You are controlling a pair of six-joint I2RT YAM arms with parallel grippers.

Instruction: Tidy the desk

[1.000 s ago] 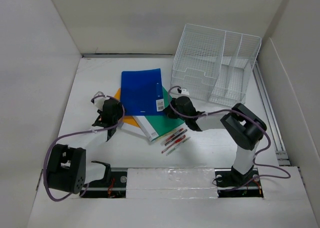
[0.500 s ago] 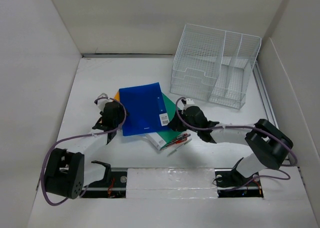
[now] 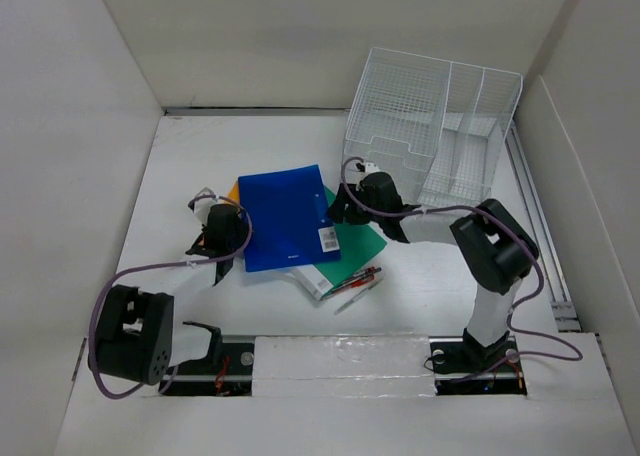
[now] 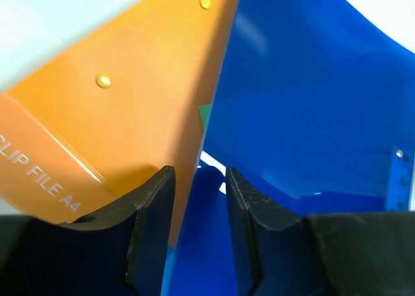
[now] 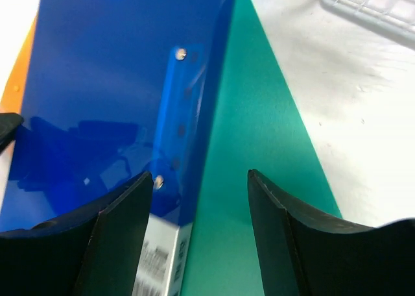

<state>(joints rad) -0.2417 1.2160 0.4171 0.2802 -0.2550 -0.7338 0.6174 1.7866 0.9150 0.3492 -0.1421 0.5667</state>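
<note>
A blue folder (image 3: pixel 285 221) lies on the desk (image 3: pixel 190 166), on top of an orange folder (image 3: pixel 236 190) and a green folder (image 3: pixel 358 244). My left gripper (image 3: pixel 238 238) is at the blue folder's left edge. In the left wrist view its jaws (image 4: pixel 200 179) stand narrowly apart astride that edge, with the orange folder (image 4: pixel 130 101) to their left. My right gripper (image 3: pixel 333 213) hangs open over the blue folder's riveted spine. In the right wrist view the gripper (image 5: pixel 201 192) spans the line between blue folder (image 5: pixel 104 82) and green folder (image 5: pixel 253 147), holding nothing.
A white wire-mesh file organizer (image 3: pixel 430 126) stands at the back right. A white notebook (image 3: pixel 318 279) pokes out under the green folder, with several pens (image 3: pixel 357 282) beside it. White panel walls close in the desk on three sides.
The blue folder slid nearer with the right gripper, which then opened and drew back toward the organizer. The left jaws narrowed around the folder's edge.
</note>
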